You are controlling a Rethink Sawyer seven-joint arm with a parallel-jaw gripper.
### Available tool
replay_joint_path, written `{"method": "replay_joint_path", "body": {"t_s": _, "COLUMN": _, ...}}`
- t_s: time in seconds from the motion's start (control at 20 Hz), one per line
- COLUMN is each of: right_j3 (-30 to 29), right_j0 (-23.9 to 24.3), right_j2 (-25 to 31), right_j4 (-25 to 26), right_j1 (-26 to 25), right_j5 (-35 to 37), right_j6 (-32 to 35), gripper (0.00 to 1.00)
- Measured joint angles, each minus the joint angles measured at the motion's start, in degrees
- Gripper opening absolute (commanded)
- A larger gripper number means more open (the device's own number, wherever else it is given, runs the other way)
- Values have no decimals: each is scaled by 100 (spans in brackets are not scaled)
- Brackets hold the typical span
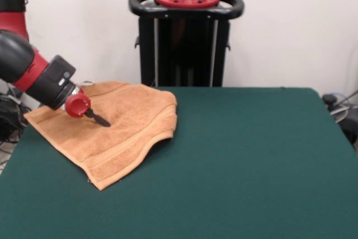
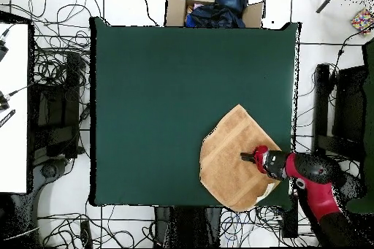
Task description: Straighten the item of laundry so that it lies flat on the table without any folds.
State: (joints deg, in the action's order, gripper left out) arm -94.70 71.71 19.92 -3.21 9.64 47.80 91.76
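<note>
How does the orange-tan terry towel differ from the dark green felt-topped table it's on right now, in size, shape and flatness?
The orange-tan terry towel covers only one corner region near the robot, while the dark green felt-topped table is far larger. The towel's outline is irregular, with a rounded folded edge; the table is a plain rectangle. The towel is rumpled; the table lies smooth. Both are cloth surfaces. The gripper tips sit on the towel.

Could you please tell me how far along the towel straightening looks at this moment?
Little looks done: the towel lies on the table but is doubled over, with a rounded fold at its right side in the front view. In hand: the gripper is down on the towel's middle. Left: opening the fold and spreading the cloth flat.
</note>
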Motion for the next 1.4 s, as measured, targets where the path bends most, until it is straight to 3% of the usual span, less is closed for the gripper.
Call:
{"method": "replay_joint_path", "body": {"t_s": 0.6, "right_j3": 75, "right_j0": -46, "right_j2": 30, "right_j4": -444, "right_j1": -317, "right_j5": 274, "right_j6": 0, "gripper": 0}}
{"method": "replay_joint_path", "body": {"t_s": 1.05, "right_j3": -225, "right_j0": -641, "right_j2": 278, "right_j4": -1051, "right_j1": -965, "right_j5": 226, "right_j6": 0, "gripper": 0}}
{"method": "replay_joint_path", "body": {"t_s": 1.4, "right_j3": -610, "right_j0": -890, "right_j2": 603, "right_j4": -1160, "right_j1": -1480, "right_j5": -143, "right_j6": 50, "gripper": 0}}
